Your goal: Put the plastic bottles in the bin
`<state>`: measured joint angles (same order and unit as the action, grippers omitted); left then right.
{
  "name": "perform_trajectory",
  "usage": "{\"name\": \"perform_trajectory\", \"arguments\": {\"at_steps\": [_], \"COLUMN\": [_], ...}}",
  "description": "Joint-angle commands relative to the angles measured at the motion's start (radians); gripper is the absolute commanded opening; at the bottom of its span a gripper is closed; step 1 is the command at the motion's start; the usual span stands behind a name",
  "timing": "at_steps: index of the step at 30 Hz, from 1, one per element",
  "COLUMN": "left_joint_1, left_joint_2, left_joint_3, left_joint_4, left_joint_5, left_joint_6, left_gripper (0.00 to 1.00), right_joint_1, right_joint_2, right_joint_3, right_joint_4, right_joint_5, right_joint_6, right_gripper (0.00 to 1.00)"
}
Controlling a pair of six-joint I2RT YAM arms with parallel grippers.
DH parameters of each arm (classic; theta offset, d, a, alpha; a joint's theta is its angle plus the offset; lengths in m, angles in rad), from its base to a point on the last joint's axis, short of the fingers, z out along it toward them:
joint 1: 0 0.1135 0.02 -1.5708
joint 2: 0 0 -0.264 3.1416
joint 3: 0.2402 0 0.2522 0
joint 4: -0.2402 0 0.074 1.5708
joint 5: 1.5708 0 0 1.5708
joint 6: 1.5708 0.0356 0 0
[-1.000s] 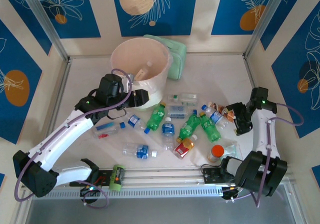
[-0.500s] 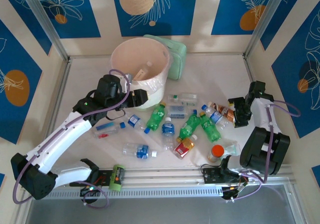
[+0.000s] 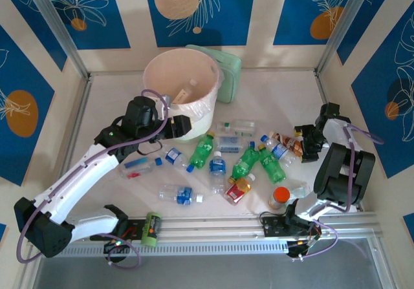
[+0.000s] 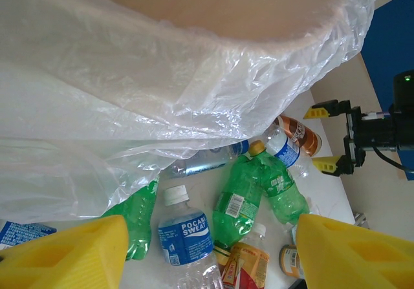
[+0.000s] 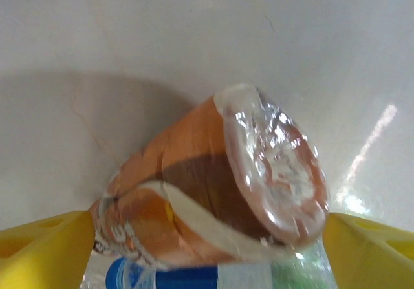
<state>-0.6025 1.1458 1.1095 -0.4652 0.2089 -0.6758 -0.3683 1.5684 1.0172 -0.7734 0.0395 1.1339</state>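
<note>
Littering the glossy white table (image 3: pixel 278 95), plastic bottles (image 3: pixel 202 150) are seen, green and clear.
A brown-labelled bottle (image 5: pixel 213 185) is flanked by the right gripper (image 5: pixel 207 237), jaws spread wide. The left gripper (image 4: pixel 210 234) is partly open and empty beside the round bin (image 3: pixel 197 111), which is lined with a crinkled translucent bag (image 4: pixel 162 95); one clear bottle (image 3: pixel 186 92) is seen inside.

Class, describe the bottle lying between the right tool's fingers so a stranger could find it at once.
Start at the white bin, then follow the heap of bottles to its right-hand end, beside the right tool. There lies a clear bottle with a brown-orange label; its neighbours are green or blue-labelled.
</note>
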Motion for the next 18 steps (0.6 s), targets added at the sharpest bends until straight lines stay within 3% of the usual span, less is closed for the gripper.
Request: {"name": "perform_trajectory", "arguments": {"at_steps": [1,6,18], "left_joint_1": [-0.008,-0.008,-0.008], "left_joint_2": [-0.006,0.002,0.019], "left_joint_3": [-0.004,0.002,0.018], "left_joint_4": [-0.014,-0.018,-0.023], "left_joint_5": [-0.004,-0.003,-0.007], "left_joint_6": [-0.007,-0.005,-0.011], "left_gripper": [0.69,0.69,0.69], "right_joint_1": [-0.006,-0.007,-0.011], "right_joint_2": [0.048,0.108,0.171], "right_joint_3": [0.036,0.075,0.082], "right_joint_4": [0.003,0.012,0.042], "right_joint_5": [-0.026,-0.023,0.002], "right_joint_6": [0.017,0.014,-0.012], "right_gripper": [0.92,0.9,0.76]}}
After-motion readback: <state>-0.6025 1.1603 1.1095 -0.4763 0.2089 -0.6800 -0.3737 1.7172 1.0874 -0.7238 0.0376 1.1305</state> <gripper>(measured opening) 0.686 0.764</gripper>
